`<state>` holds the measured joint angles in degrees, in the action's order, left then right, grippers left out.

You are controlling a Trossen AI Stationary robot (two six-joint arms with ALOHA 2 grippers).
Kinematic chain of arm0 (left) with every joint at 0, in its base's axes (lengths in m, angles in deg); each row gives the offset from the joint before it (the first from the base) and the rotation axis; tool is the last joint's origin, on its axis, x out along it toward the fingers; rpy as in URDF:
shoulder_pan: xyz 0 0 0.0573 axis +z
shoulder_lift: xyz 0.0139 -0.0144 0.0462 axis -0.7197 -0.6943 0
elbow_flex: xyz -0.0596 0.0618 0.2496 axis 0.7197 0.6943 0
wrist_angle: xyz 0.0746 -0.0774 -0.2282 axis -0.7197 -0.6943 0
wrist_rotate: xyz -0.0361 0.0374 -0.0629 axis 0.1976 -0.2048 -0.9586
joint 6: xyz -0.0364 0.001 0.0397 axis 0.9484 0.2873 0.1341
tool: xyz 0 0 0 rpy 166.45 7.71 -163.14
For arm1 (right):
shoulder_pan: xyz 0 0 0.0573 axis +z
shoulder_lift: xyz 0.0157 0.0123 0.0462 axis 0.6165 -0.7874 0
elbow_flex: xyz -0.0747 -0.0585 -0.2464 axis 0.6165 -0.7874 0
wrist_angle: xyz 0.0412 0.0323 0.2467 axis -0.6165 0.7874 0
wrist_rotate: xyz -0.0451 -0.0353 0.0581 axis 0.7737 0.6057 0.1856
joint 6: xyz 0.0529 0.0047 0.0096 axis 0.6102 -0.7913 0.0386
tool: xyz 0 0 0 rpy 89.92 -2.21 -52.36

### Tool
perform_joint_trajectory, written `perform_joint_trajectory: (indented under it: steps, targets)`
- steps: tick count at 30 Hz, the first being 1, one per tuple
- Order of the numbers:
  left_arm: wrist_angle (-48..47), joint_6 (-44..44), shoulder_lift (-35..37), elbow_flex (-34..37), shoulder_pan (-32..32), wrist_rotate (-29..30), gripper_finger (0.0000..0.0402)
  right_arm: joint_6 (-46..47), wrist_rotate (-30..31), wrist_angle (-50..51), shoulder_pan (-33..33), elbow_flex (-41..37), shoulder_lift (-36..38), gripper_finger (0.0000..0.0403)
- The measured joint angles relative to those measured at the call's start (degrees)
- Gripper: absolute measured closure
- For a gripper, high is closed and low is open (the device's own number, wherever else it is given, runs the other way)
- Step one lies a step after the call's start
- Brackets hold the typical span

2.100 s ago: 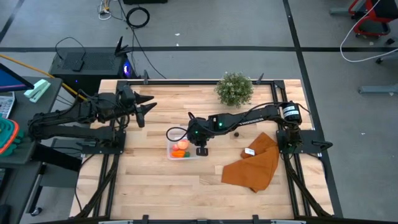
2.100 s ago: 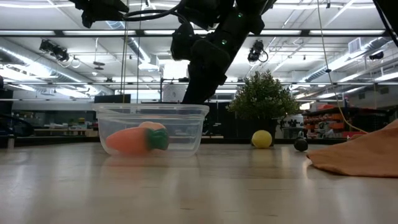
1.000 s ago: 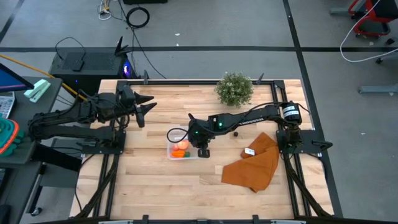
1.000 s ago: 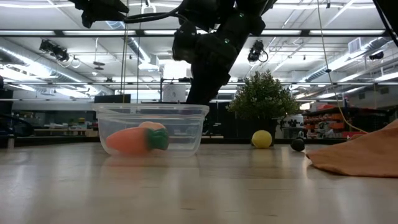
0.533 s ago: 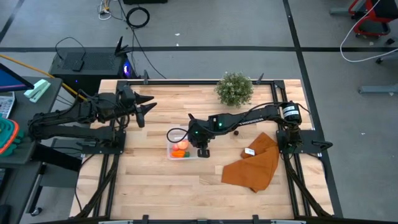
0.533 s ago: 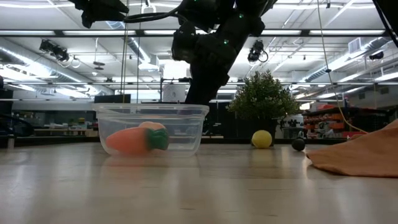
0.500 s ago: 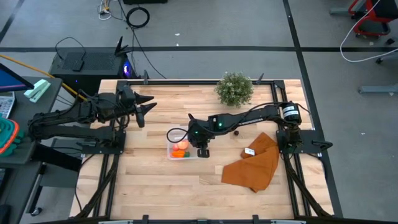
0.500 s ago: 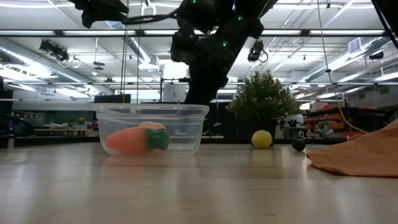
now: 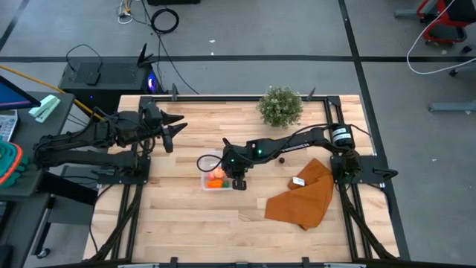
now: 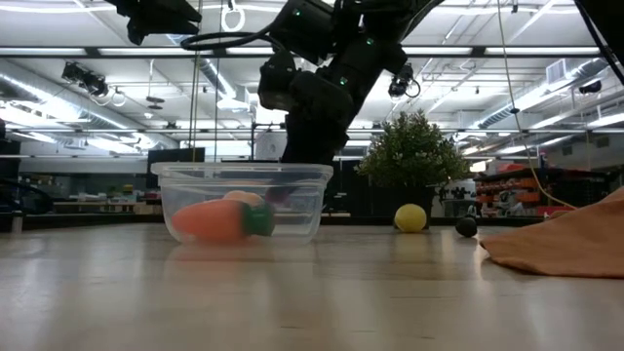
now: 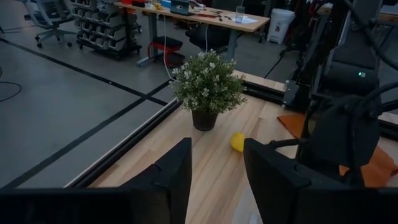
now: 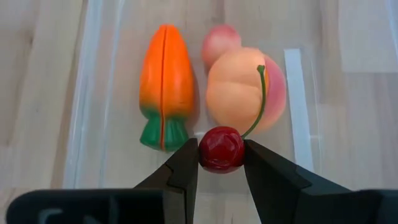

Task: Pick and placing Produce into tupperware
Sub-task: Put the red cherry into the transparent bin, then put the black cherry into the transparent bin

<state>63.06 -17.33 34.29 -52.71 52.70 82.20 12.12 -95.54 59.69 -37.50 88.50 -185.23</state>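
My right gripper (image 9: 237, 181) hangs over the clear tupperware (image 9: 204, 173) in the middle of the table, shut on a red cherry (image 12: 221, 148). Inside the tupperware (image 12: 93, 93) lie an orange carrot (image 12: 163, 84) with a green top, a pale peach (image 12: 239, 93) and a pink piece (image 12: 221, 40) behind it. The carrot (image 10: 219, 220) also shows through the wall in the low view. A yellow lemon (image 10: 410, 217) rests on the wood near the plant. My left gripper (image 11: 217, 180) waits open above the table's left side. My right gripper pinches the cherry's round red body (image 12: 221, 148) between its two fingers (image 12: 186, 163), coming from above and pointing down. The cherry's green stem (image 12: 260, 99) arcs out over the peach. Whether the cherry touches the tupperware's floor I cannot tell.
A bushy potted plant (image 9: 280, 106) stands at the far edge. A brown-orange cloth (image 9: 305, 195) lies on the right side, with a small dark ball (image 10: 467, 226) between it and the lemon. A cable loops beside the tupperware's left side.
My right gripper has moved a little toward the table's left, farther over the tupperware, still shut on the cherry. The tupperware with the carrot in it has shifted slightly on the table.
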Motion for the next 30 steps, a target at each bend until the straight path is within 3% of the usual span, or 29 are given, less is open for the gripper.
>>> perform_joint_trajectory:
  steps: [7, 16, 25, 30]
  targets:
    - [0.08, -0.04, 0.0, 0.0, 0.0, 0.0, 0.0245, 0.02, -1.17, -0.15, 0.0, 0.0, 0.08, 0.0301]
    - [0.1, -0.17, 0.0, 0.0, 0.0, 0.02, 0.0248, 0.44, -1.33, 0.33, 0.01, 0.18, 0.1, 0.0243]
    - [0.03, -0.17, -0.02, 0.01, 0.0, 0.02, 0.025, 5.53, 6.11, 18.3, -0.71, 12.08, 1.78, 0.0243]
    - [-0.51, -0.15, 0.0, 0.07, 0.0, 0.04, 0.0251, 9.74, 9.79, 24.43, -1.33, 11.61, 6.71, 0.0248]
